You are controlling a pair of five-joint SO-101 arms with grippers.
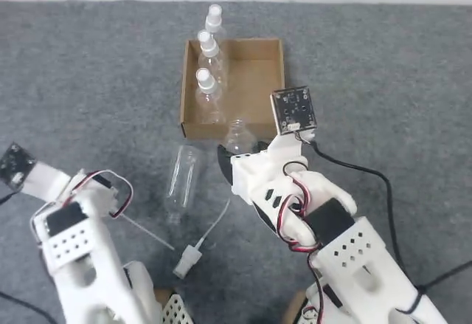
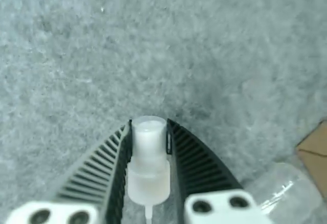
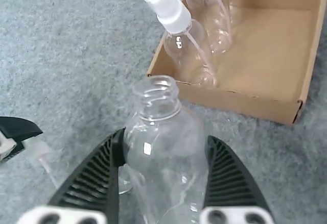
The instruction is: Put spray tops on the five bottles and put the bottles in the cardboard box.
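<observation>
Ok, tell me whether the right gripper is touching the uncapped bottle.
Touching. In the right wrist view the right gripper clamps the uncapped bottle, with both fingers pressed against its sides and no gap.

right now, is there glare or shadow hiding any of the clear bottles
Right wrist view: small highlights on the open bottle in the right claw, its outline plain. High view: the lying bottle is faint against the grey carpet, shadows soft. Left wrist view: the spray top in the left claw evenly lit, no glare.
</observation>
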